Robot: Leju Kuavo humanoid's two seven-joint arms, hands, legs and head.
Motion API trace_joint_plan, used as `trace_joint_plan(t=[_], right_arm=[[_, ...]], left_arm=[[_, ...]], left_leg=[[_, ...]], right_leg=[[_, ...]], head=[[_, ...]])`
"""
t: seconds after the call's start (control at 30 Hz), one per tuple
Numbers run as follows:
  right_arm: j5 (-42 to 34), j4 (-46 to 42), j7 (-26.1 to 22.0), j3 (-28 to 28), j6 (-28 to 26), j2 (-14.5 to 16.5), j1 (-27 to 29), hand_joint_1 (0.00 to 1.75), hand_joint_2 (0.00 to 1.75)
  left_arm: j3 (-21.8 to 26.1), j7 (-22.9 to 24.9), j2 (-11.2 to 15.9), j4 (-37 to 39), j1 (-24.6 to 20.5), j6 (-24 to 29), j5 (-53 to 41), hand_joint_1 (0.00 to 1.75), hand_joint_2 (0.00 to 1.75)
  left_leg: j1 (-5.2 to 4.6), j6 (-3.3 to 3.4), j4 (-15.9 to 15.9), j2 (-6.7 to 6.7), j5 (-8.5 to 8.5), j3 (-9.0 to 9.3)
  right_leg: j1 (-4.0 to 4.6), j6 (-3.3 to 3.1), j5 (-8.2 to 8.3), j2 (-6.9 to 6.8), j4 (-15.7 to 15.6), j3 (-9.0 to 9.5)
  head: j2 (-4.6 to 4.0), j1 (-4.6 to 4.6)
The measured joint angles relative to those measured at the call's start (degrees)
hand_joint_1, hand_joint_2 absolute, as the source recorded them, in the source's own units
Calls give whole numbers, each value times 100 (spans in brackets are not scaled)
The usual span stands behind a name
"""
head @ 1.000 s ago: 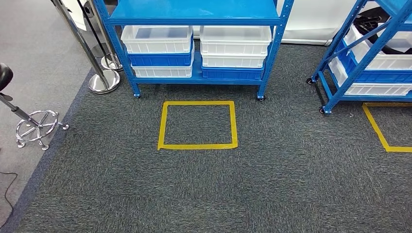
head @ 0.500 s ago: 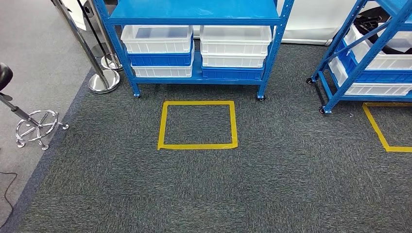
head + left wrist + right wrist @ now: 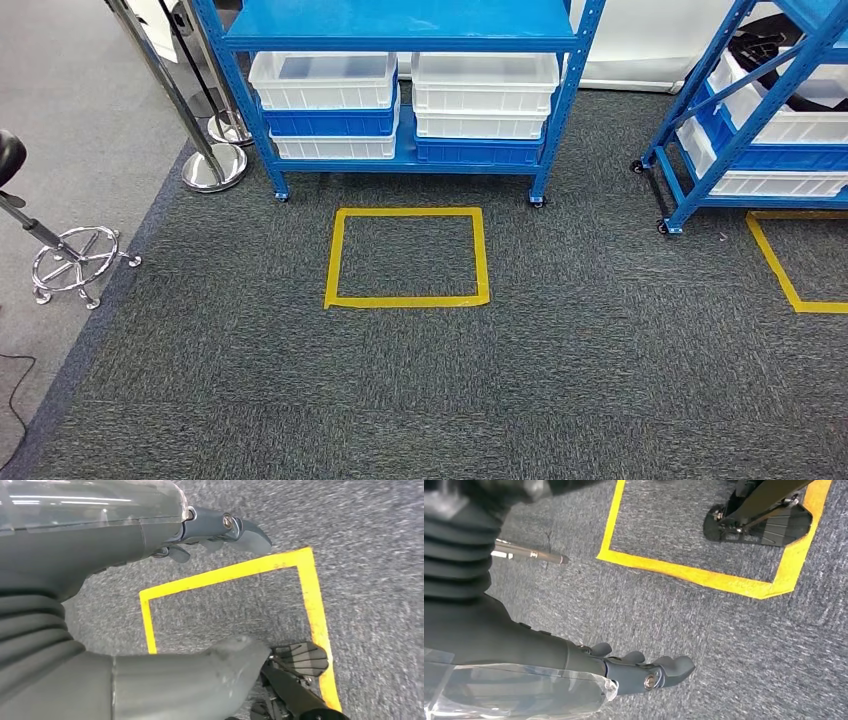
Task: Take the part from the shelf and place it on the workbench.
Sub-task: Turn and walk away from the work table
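Straight ahead in the head view stands a blue shelf (image 3: 400,25) with stacked white and blue bins (image 3: 325,80) on its low level. To the right, a second blue shelf (image 3: 745,120) carries a white bin with a dark part (image 3: 765,45) in it. My left hand (image 3: 165,530) hangs over the carpet, thumb (image 3: 200,675) and fingers apart, holding nothing. My right hand (image 3: 574,665) also hangs above the carpet with its fingers (image 3: 659,672) loosely extended and nothing in them.
A yellow tape square (image 3: 407,298) marks the grey carpet before the front shelf, and another tape outline (image 3: 780,270) lies before the right shelf. Chrome stanchion posts (image 3: 210,165) and a stool base (image 3: 75,262) stand at the left.
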Motion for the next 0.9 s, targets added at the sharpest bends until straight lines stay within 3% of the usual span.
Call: trace_joint_plan(t=[0.33, 0.9], right_arm=[[421, 158, -36, -347, -161, 102, -133, 0, 0], [497, 213, -92, -470, -158, 127, -161, 0, 0]], left_arm=[[736, -314, -77, 166, -156, 50, -869, 0, 0], [931, -564, -103, 204, -183, -28, -948, 0, 0]], left_leg=[[0, 0, 0, 0, 0, 8], [-11, 9, 19, 0, -6, 8]], right_leg=[[0, 0, 0, 0, 0, -1], [-15, 16, 9, -1, -6, -2]], head=[[0, -1], [0, -1]])
